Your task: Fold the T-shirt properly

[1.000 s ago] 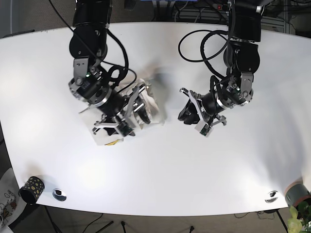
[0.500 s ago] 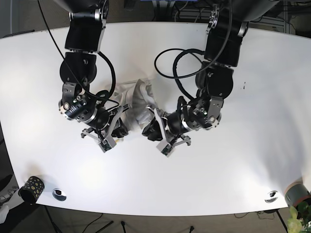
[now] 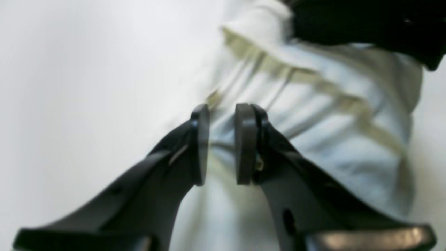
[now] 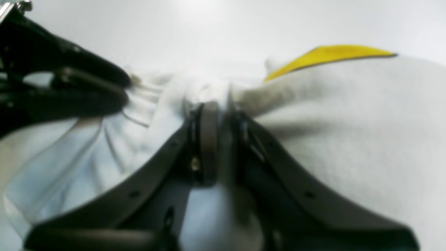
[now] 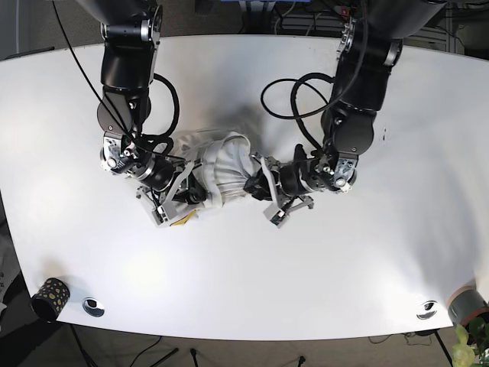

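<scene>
The white T-shirt (image 5: 225, 164) lies bunched in a wrinkled roll on the white table (image 5: 252, 267), between my two grippers. A yellow patch (image 5: 182, 222) shows at its near left edge. My right gripper (image 5: 186, 195) is shut on a fold of the T-shirt (image 4: 348, 122); in the right wrist view (image 4: 223, 139) cloth is pinched between the pads, below the yellow patch (image 4: 327, 52). My left gripper (image 5: 256, 183) is at the shirt's other end. In the left wrist view (image 3: 222, 143) its pads stand close together with pleats of the T-shirt (image 3: 313, 115) behind them.
A black dotted cup (image 5: 50, 297) and a round metal fitting (image 5: 93, 306) sit at the front left corner. Another metal fitting (image 5: 428, 309) and a grey pot (image 5: 467, 304) with a plant are at the front right. Black cables (image 5: 294, 92) loop over the table behind the left arm.
Both grippers have closed in on the shirt from either side. The bundle is now gathered and pushed together between them, a little further back on the table than half a second ago.
</scene>
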